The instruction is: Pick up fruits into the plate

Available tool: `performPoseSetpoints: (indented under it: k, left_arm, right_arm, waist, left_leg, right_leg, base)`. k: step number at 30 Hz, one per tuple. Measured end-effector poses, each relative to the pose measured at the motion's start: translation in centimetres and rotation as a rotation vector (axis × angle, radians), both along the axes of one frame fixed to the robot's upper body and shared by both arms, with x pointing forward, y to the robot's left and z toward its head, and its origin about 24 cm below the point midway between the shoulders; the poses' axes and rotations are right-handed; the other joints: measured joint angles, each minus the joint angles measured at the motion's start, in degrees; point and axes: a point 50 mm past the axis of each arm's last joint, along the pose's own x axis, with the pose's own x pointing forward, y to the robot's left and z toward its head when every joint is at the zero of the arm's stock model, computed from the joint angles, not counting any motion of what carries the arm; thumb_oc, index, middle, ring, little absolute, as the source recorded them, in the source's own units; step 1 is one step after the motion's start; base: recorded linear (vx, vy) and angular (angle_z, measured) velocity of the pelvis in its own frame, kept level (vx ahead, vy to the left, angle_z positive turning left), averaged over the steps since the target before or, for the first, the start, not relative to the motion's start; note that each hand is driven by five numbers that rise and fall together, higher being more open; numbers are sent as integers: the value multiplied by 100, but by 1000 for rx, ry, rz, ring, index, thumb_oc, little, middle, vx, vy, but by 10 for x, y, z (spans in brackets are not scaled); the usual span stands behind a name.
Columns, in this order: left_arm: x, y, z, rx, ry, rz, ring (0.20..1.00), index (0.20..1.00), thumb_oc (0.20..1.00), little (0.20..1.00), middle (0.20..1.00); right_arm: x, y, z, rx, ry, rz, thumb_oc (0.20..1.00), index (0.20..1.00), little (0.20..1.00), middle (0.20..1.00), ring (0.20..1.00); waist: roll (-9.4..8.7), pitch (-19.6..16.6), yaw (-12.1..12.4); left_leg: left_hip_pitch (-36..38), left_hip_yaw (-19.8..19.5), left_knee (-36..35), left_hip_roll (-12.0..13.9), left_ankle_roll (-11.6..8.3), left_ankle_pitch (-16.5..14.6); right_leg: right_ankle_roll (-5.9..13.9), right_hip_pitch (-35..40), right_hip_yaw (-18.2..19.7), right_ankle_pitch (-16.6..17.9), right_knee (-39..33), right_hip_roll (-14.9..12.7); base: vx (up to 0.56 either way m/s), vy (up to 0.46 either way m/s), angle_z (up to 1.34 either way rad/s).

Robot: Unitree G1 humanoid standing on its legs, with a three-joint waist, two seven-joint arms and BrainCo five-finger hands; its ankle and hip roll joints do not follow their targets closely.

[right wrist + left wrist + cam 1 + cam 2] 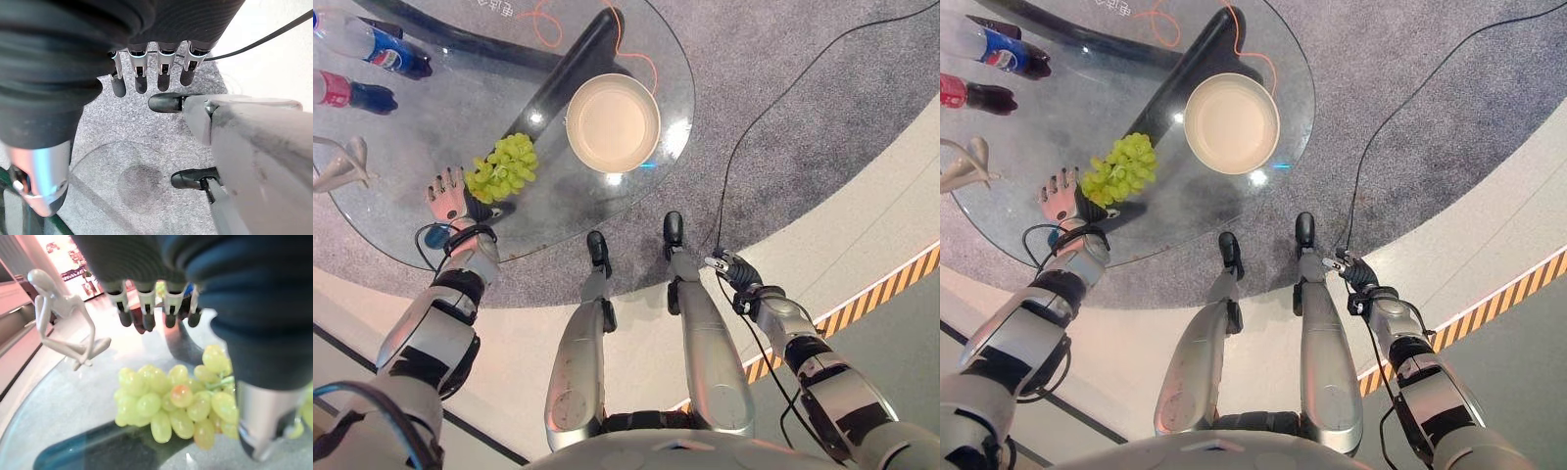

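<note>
A bunch of green grapes (pixel 505 166) lies on the round glass table (pixel 411 211), just left of an empty cream plate (pixel 613 122). My left hand (pixel 447 196) hovers at the bunch's left side, open, with its fingers (pixel 145 313) straight above the table. In the left wrist view the grapes (pixel 171 401) sit between those fingers and the thumb (pixel 257 423), untouched as far as I can see. My right hand (pixel 729 266) hangs low beside the table over the grey carpet, open, its fingers (pixel 141 73) relaxed and holding nothing.
Two drink bottles (pixel 384 49) (pixel 352 95) stand at the table's far left. A white figurine (pixel 342 166) stands near the left rim, close to my left hand. The table's dark base (pixel 573 73) shows through the glass.
</note>
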Motion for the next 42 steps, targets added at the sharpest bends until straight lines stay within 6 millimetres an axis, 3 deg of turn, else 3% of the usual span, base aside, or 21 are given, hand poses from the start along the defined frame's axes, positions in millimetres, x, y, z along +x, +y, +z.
performPoseSetpoints:
  k: [11,23,29,42]
  left_arm:
    - [1,10,11,94,32,83,1000,1000,1000,1000,1000]
    - [12,19,48,160,-6,168,1000,1000,1000,1000,1000]
    - [18,20,70,179,-51,191,1000,1000,1000,1000,1000]
    - [20,16,85,190,-106,204,1000,1000,1000,1000,1000]
  right_arm:
    - [5,3,6,35,-35,-4,1000,1000,1000,1000,1000]
    - [9,4,11,83,-52,-26,1000,1000,1000,1000,1000]
    - [13,5,15,91,-72,-21,1000,1000,1000,1000,1000]
    - [18,10,24,141,-134,-26,1000,1000,1000,1000,1000]
  waist:
    - [-121,19,-12]
    - [-379,22,-149]
    - [-404,27,-161]
    - [-423,27,-167]
  left_leg:
    - [-524,-60,338,-37,9,0]
    - [-1369,-38,1063,-39,28,-187]
    - [-1724,-44,1500,-29,49,-344]
    - [-2446,-28,2304,-26,75,-632]
  right_leg:
    - [4,-451,-9,-3,235,-57]
    - [42,-1173,118,-32,633,-78]
    - [58,-1413,142,-45,814,-86]
    - [121,-2016,261,-110,1292,-100]
  base:
    - [-1,3,3]
    - [1,1,-1]
    - [0,0,0]
    - [21,17,-1]
